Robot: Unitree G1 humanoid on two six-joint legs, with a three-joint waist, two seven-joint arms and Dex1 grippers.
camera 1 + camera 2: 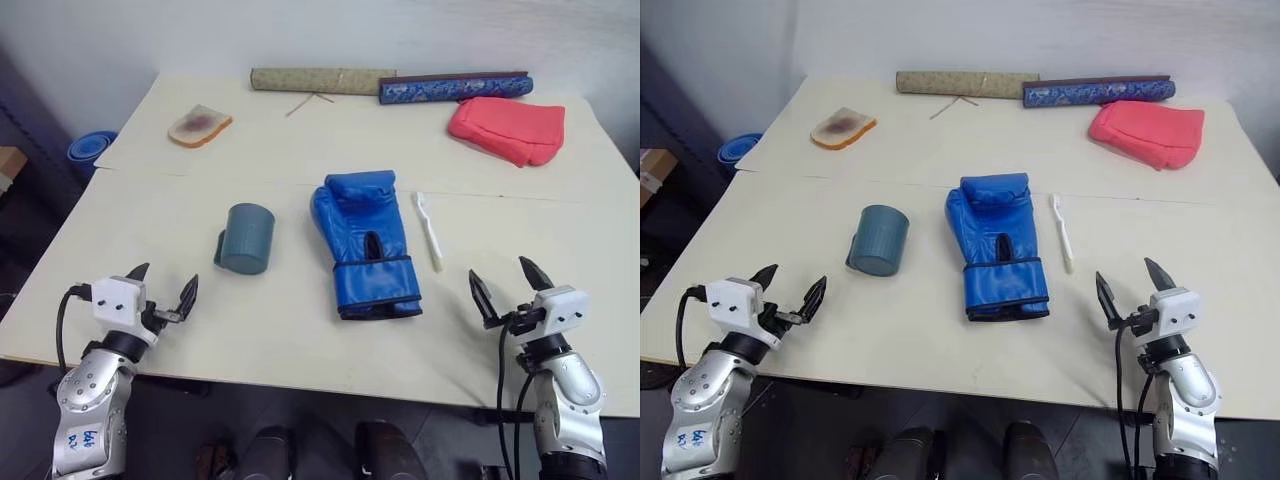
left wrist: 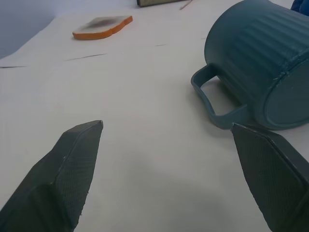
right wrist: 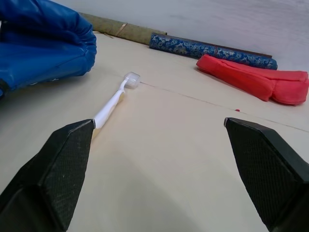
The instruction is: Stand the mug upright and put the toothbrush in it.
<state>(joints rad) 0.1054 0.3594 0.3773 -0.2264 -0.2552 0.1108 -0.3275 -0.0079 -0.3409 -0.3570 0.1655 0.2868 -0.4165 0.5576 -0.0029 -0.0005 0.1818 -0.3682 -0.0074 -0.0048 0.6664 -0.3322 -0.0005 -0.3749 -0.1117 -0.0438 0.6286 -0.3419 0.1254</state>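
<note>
— Two grippers at the near edge of the table (image 1: 300, 345), and both are empty. The left gripper (image 1: 163, 290) has its black fingers spread wide, nothing between them. Same on the right gripper (image 1: 510, 285): fingers apart, holding nothing.

— Where's the mug?

— The mug (image 1: 247, 238) lies on its side, left of centre on the table, just ahead of the left gripper and a little to its right. Its flat base faces the robot, the handle points left, and the open mouth faces away. From the left wrist, the ribbed teal wall and the loop handle sit just past the fingertips, not touching them.

— And the toothbrush?

— The toothbrush (image 1: 429, 231) lies flat, running away from the robot, bristled head at the far end. It's just beside the right edge of the blue boxing glove (image 1: 364, 243), which lies between it and the mug. The right gripper is nearer the robot and a bit to the right of it.

— Anything farther back?

— A slice of toast (image 1: 200, 126) at far left, a thin twig (image 1: 308, 102), an olive roll (image 1: 322, 80), a blue patterned roll (image 1: 455, 88) and a red pouch (image 1: 507, 129) at far right.
</note>
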